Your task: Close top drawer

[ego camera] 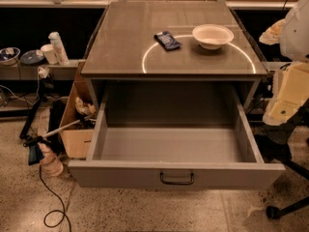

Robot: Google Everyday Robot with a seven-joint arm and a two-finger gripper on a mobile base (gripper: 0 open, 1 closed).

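Observation:
The top drawer point(176, 173) is pulled far out of the grey cabinet point(169, 66). It is a wide grey metal box with a flat front and one small dark loop handle point(176, 178) in the middle. The inside of the drawer is bare. My arm shows as white and cream parts along the right edge. My gripper point(286, 105) is to the right of the drawer's right side wall, apart from the drawer and from the handle.
A white bowl point(213, 36) and a dark packet point(167, 40) lie on the cabinet top. A cardboard box point(77, 129), cables and a tool point(36, 151) lie on the floor at the left. A dark chair base with a wheel point(273, 211) is at the lower right.

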